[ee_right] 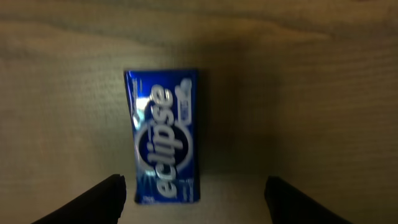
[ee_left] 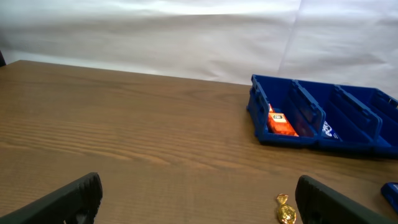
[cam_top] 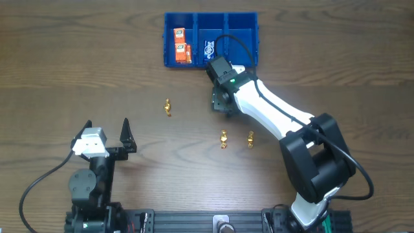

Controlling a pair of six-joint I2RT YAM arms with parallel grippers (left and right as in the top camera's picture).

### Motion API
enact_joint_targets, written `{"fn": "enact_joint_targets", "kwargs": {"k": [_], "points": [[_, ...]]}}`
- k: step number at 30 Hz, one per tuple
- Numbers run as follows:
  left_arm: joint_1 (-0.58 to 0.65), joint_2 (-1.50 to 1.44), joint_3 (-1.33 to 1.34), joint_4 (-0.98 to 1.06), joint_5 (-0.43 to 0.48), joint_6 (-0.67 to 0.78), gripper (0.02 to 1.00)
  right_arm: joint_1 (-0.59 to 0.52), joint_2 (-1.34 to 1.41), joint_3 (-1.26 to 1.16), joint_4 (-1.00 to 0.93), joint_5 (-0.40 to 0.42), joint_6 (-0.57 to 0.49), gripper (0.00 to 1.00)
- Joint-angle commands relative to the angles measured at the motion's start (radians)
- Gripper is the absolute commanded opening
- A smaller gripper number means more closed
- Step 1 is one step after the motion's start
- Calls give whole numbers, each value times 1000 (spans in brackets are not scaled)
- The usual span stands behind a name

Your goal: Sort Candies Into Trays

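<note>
A blue mint pack (ee_right: 165,146) lies flat on the wooden table, between the spread fingers of my right gripper (ee_right: 208,202), which is open and hangs just above it. From above, that gripper (cam_top: 223,101) sits just in front of the blue three-compartment tray (cam_top: 252,59) and hides the pack. The tray's left bin holds orange candies (cam_top: 180,44) and its middle bin another blue pack (cam_top: 209,48). Three gold-wrapped candies (cam_top: 168,107) (cam_top: 224,139) (cam_top: 250,138) lie loose on the table. My left gripper (cam_top: 107,131) is open and empty near the front left.
From the left wrist the tray (ee_left: 311,118) shows far off with an orange candy (ee_left: 280,124) inside, and one gold candy (ee_left: 285,210) lies close by. Bare wood stretches across the table's left and far right.
</note>
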Motion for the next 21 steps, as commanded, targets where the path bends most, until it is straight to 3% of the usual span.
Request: {"fn": "enact_joint_targets", "kwargs": {"k": [1,13,21], "points": [[3,-6,-15,-43,6,11,998,-3,59,-2,39,-17,25,746],[3,-6,-15,-43,6,11,998,-3,116,-2,108,-53,24,691],[3,-6,-15,-43,6,11,998,-3,127,-2,111,-53,25,340]]}}
